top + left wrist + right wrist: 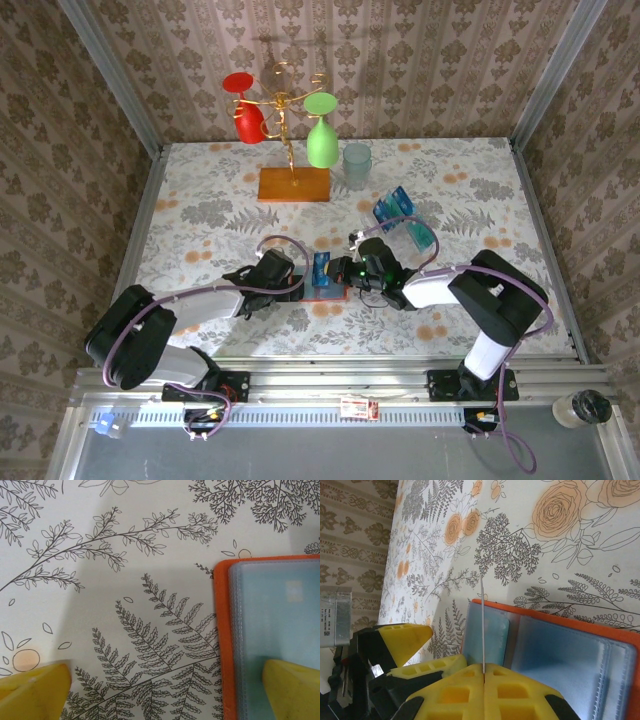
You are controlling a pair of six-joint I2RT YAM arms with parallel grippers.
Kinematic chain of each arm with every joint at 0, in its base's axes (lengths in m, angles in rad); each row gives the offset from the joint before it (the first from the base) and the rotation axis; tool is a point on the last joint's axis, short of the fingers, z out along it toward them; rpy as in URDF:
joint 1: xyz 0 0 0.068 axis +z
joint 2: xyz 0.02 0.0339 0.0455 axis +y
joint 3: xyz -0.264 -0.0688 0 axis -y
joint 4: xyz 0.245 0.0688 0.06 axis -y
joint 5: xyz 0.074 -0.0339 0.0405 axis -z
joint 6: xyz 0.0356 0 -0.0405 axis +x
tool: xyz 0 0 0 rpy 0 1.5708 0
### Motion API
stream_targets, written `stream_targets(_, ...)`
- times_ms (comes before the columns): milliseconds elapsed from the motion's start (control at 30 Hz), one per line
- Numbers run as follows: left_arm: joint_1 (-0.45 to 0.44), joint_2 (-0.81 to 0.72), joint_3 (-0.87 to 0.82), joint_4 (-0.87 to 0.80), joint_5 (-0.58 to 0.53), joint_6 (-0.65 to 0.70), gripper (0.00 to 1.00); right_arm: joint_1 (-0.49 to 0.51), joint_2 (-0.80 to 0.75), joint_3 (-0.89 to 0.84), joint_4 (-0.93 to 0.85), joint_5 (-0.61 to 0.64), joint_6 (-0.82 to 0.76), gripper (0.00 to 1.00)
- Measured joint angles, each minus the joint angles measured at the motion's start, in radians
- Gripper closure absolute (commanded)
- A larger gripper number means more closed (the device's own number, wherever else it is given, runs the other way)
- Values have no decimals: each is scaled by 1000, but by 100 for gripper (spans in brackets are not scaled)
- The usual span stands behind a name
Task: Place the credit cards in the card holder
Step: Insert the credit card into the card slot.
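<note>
In the top view the card holder (pixel 327 296) lies mostly under the left claw (pixel 296 282) and right claw (pixel 338 272), with some blue-grey pocket and an orange strip clear. The left wrist view cuts it off at the right and bottom edges, and the left claw's fingertips (pixel 32 687) run off the bottom. The card (pixel 482 625) pinched in the right claw stands edge-on in the right wrist view, its blue face seen in the top view. The loose cards (pixel 396 210) number perhaps three, and their markings are too small to read.

card holder (pixel 332 294) 1 | credit cards (pixel 396 207) at least 4 | goblets (pixel 320 140) 2 | cup (pixel 357 165) 1 | stand (pixel 293 184) 1
</note>
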Motion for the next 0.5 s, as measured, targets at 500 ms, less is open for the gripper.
stream_targets(500, 0, 0, 0, 0, -1, -4, 0, 4, 26, -23, 43, 16, 0, 100)
